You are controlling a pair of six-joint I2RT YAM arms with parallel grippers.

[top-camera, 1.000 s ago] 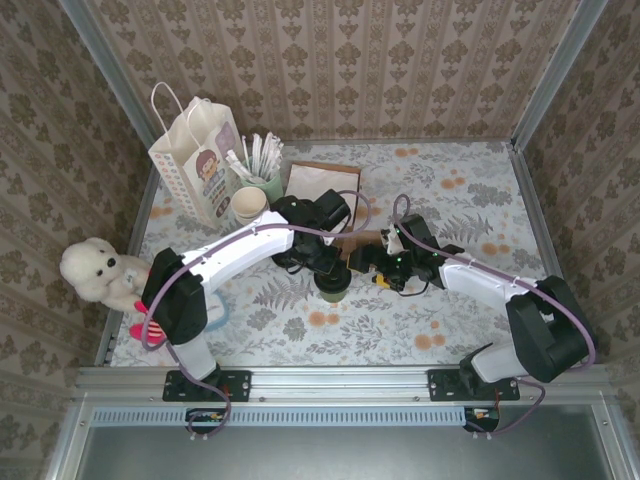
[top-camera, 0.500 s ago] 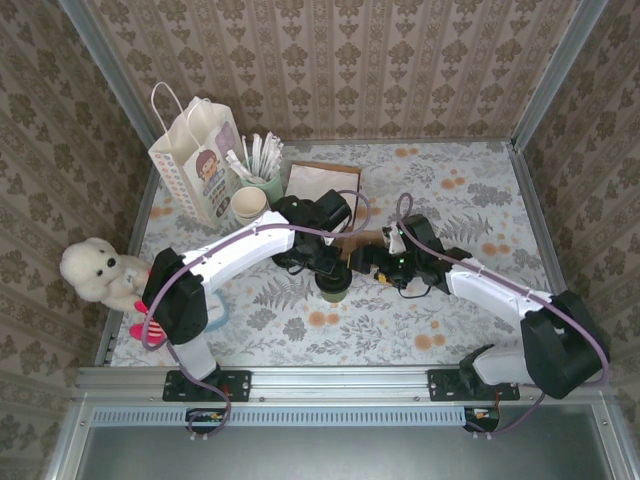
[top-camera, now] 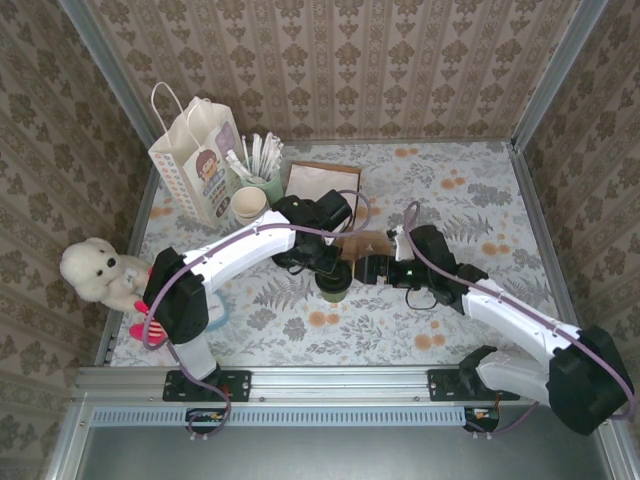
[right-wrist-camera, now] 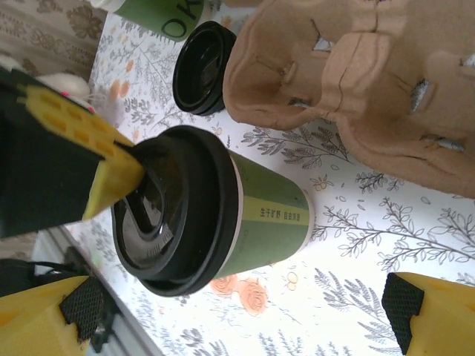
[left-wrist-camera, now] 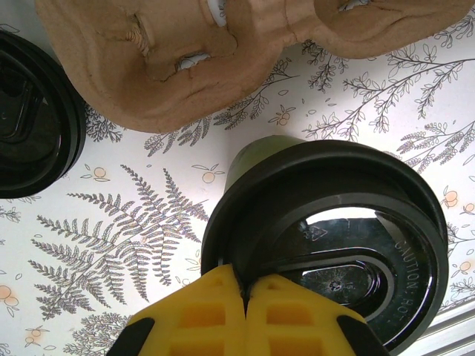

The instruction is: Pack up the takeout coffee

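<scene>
Brown patterned wallpaper [top-camera: 340,70] closed in three sides, and a table [top-camera: 470,200] printed with ferns and orange flowers lay under my two arms.

At the far left corner stood a paper bag [top-camera: 195,160], with a white teddy bear [top-camera: 95,270] at the left edge. The brown pulp carrier [top-camera: 365,243] lay near the middle. The takeout coffee [top-camera: 334,284] stood upright on the cloth just beside it, in no slot. A loose black lid [left-wrist-camera: 30,119] lay flat beside the carrier. My left gripper [left-wrist-camera: 243,285] had its yellow fingers pressed together at the rim of the coffee's lid; I could not tell whether they nipped it. My right gripper [right-wrist-camera: 237,311] was spread wide, facing the cup and holding nothing.
</scene>
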